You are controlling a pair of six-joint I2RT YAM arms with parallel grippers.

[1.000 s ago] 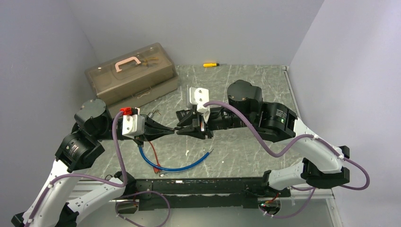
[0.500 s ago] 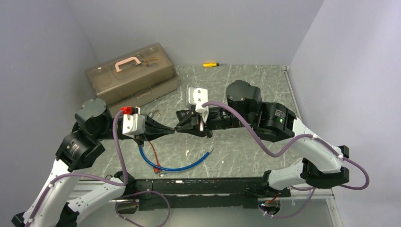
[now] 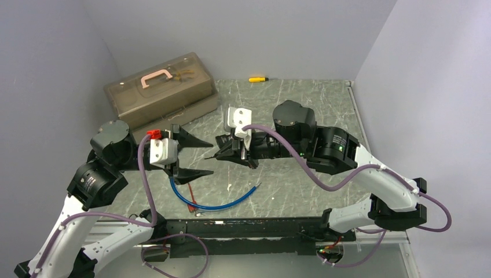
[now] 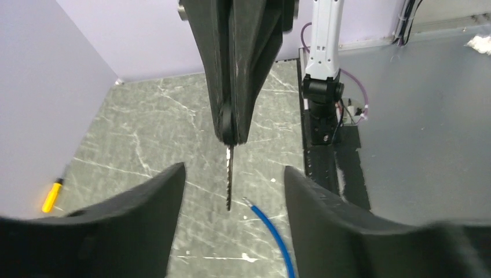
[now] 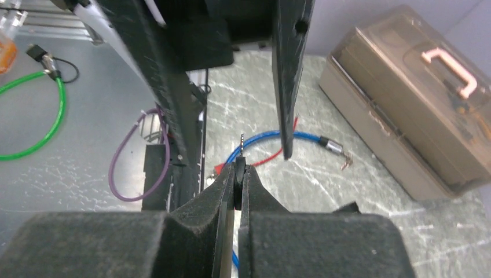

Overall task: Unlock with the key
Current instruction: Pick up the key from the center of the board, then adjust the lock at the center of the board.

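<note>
I count two units of the grasping hardware: the left end effector (image 3: 212, 158) and the right end effector (image 3: 219, 154). I count one key (image 4: 229, 174). On the counter (image 3: 301, 104) I count one lidded case (image 3: 168, 92), one yellow screwdriver (image 3: 258, 79), one blue cable (image 3: 220, 204) and one red wire (image 3: 186, 184).

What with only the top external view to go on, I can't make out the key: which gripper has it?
Observer: The right gripper. In its wrist view the jaws are shut on the key, with only a thin stretch of it poking out.
Operator: And the left gripper?
Observer: Open. In the left wrist view its fingers stand on either side of the key, not touching it.
Operator: Which way does the key point?
Observer: Out from the right fingertips, toward the gap between the left fingers.
</note>
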